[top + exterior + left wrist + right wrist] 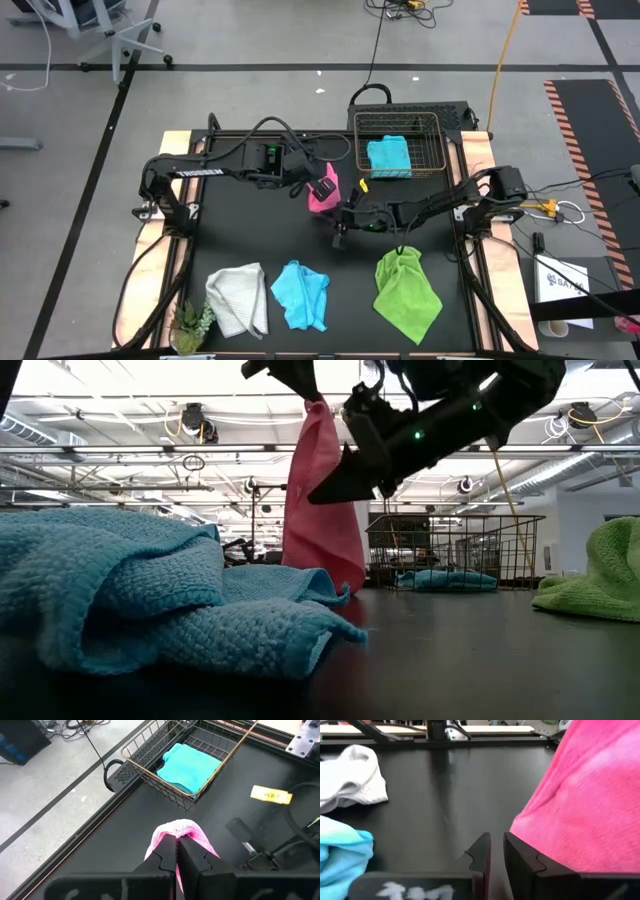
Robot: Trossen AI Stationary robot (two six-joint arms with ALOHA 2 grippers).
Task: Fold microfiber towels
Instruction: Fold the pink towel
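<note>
A pink towel (322,192) hangs in the air over the table's middle, with my left gripper (177,840) shut on its top. Seen in the low view, the towel (320,510) hangs long and slack, its lower end (342,578) close to the tabletop. My right gripper (497,836) stands low on the towel's near side, pointing toward the table's left, with only a narrow gap between its fingers and nothing plainly in it. Three other towels lie crumpled along the near edge: white-grey (238,297), light blue (300,295) and lime green (407,290). My left gripper pinches a bunched fold at the pink towel's top (179,826) between its two fingers, coming slanting down from the table's left. The towel hangs slack below the fingers. My right gripper is beside the pink towel (585,795); I cannot tell whether its far finger touches the cloth.
A wire basket (358,145) at the far edge holds a folded light blue towel (388,157). A small yellow tag (271,795) is attached to my right gripper's arm. A small green plant (192,325) stands at the near left corner. Bare black mat lies between the hanging towel and the near row.
</note>
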